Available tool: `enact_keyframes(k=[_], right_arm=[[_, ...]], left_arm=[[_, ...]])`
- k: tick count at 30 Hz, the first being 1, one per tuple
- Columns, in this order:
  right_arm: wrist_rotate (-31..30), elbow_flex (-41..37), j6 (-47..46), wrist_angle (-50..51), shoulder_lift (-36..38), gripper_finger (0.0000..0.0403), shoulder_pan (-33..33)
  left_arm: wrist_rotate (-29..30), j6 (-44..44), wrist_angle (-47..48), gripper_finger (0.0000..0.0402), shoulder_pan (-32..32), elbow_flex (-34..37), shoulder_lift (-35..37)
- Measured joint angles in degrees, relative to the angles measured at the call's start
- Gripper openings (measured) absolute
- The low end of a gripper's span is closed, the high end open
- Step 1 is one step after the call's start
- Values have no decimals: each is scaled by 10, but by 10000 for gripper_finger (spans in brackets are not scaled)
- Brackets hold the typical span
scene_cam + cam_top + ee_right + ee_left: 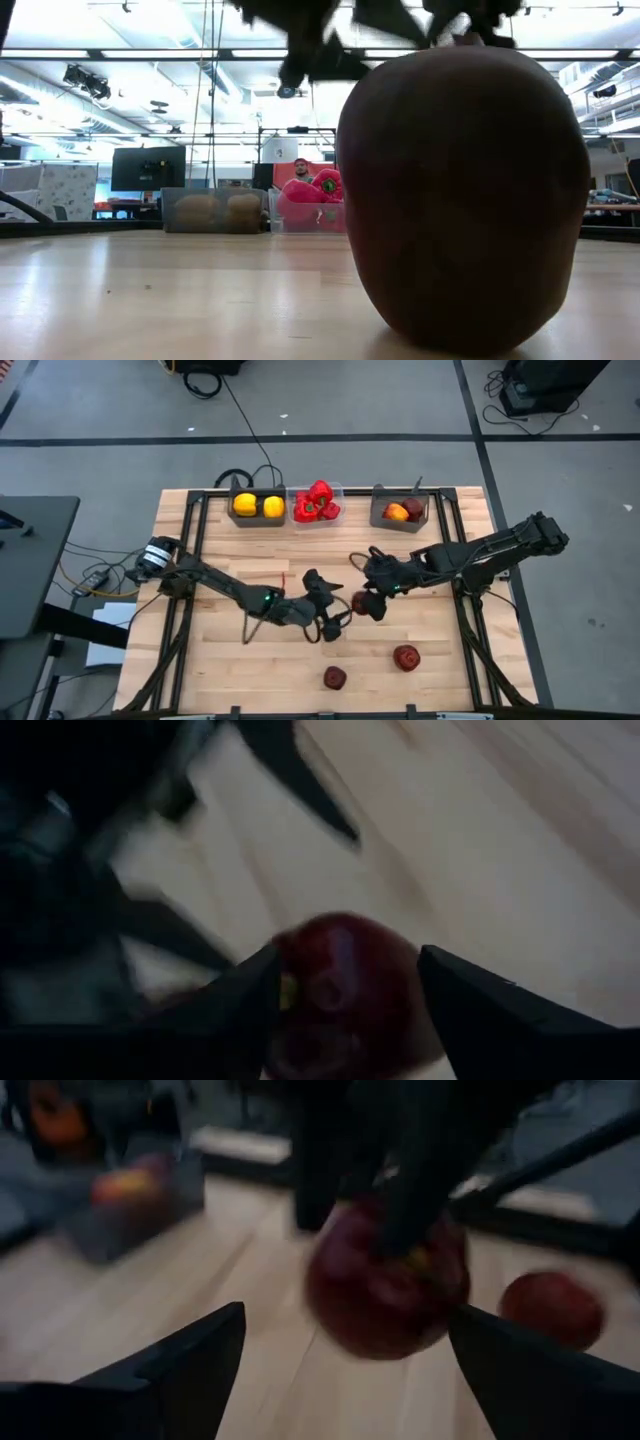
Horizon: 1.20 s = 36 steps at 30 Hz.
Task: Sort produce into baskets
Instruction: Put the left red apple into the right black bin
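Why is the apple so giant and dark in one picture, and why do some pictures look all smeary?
Low view: the apple sits right by the camera, so it looks huge, and bright ceiling lights behind leave it shadowed. Left wrist view: another apple and the grey bin are smeared. Right wrist view: that apple between the right gripper fingers is blurry too. High view: sharp.

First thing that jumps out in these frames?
Both grippers meet mid-table over one dark red apple: the right gripper has its fingers on either side of it, while the left gripper faces it with fingers open. Along the far edge sit three bins, and the clear bin piled with bright red peppers stands out. Two more apples lie loose near the front edge.
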<state>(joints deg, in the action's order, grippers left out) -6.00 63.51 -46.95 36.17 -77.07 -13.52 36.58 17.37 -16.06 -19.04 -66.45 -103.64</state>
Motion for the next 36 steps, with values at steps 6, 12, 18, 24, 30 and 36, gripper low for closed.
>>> enact_keyframes(k=[6, 12, 18, 24, 30, 36], right_arm=[[-82, -37, 5, 62, -9, 286, -1], [-26, -133, -50, 46, 2, 301, -7], [35, -137, -84, 1, 10, 317, -63], [-8, -137, -93, -62, 5, 345, -123], [-39, -137, 23, -194, -47, 369, -152], [-57, -137, 24, -241, -110, 369, -153]], left_arm=[[-81, 29, 21, 332, 15, 3, -86], [-112, 97, 29, 319, 21, 1, -96], [-183, 119, 64, 298, 19, 2, -64], [-268, 126, 64, 284, 8, 2, -57], [-265, 109, 100, 282, -2, 3, -57], [-256, 177, 153, 282, -1, 3, -36]])
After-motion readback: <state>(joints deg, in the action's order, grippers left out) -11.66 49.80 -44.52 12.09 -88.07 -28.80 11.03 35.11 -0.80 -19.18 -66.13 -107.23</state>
